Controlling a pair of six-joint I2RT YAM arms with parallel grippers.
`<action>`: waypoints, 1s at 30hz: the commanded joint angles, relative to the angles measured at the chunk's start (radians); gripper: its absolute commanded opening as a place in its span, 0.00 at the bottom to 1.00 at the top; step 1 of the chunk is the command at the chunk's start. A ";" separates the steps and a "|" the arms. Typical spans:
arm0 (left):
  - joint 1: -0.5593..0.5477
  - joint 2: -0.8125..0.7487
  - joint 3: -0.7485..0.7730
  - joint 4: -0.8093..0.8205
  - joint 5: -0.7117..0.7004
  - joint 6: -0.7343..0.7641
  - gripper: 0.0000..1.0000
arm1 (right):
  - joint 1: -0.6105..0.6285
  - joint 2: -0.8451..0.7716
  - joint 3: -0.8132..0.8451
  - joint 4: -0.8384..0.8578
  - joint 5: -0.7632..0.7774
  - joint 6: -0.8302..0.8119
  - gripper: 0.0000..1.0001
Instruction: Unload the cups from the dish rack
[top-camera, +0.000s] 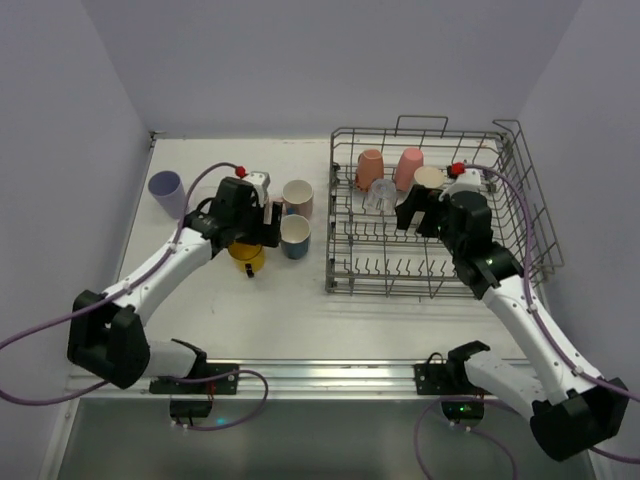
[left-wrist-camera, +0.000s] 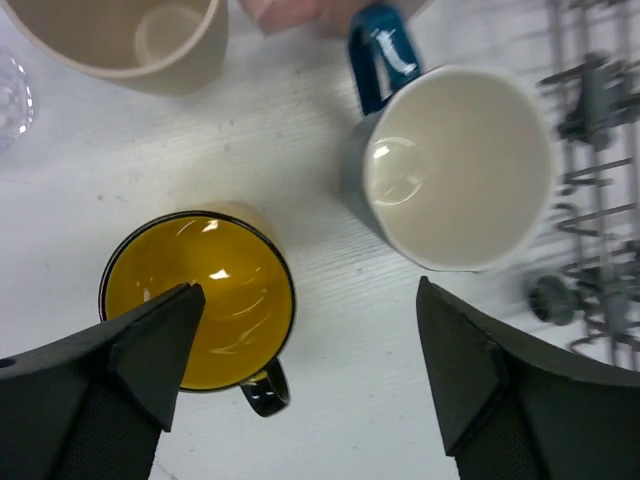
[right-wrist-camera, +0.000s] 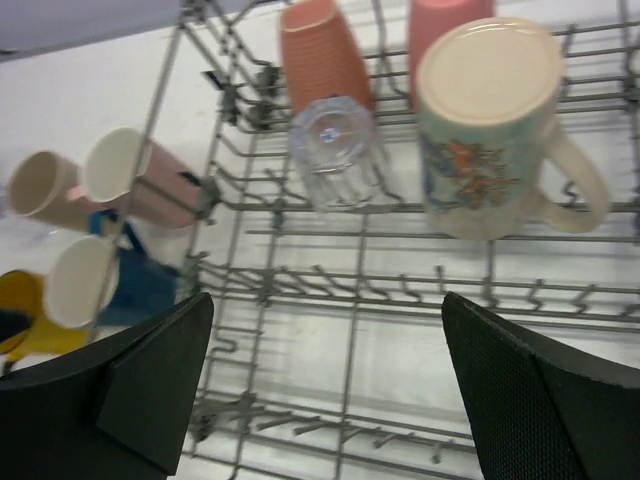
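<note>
Left wrist view: my left gripper (left-wrist-camera: 308, 300) at bottom, fingers apart, nothing clamped. Yellow mug (left-wrist-camera: 195, 315) upright at lower left, dark blue mug (left-wrist-camera: 455, 165) at upper right, beige cup (left-wrist-camera: 120, 35) at top left.

Right wrist view: my right gripper (right-wrist-camera: 328, 305) spread wide over dish rack (top-camera: 380, 268). Clear tumbler (right-wrist-camera: 338, 150), cream mug (right-wrist-camera: 485, 130), salmon cup (right-wrist-camera: 320, 60) racked at top.

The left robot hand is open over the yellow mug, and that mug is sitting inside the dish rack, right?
No. The left gripper is open over the yellow mug, but that mug sits on the table, outside the dish rack. The top external view shows it well left of the rack.
</note>
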 joint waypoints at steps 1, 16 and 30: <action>0.005 -0.171 -0.001 0.120 0.100 0.001 0.98 | -0.083 0.080 0.092 -0.044 0.109 -0.108 0.99; 0.003 -0.483 -0.146 0.290 0.292 0.005 1.00 | -0.189 0.537 0.414 -0.089 0.145 -0.275 0.99; 0.003 -0.491 -0.161 0.300 0.315 0.003 1.00 | -0.203 0.777 0.562 -0.092 0.105 -0.337 0.99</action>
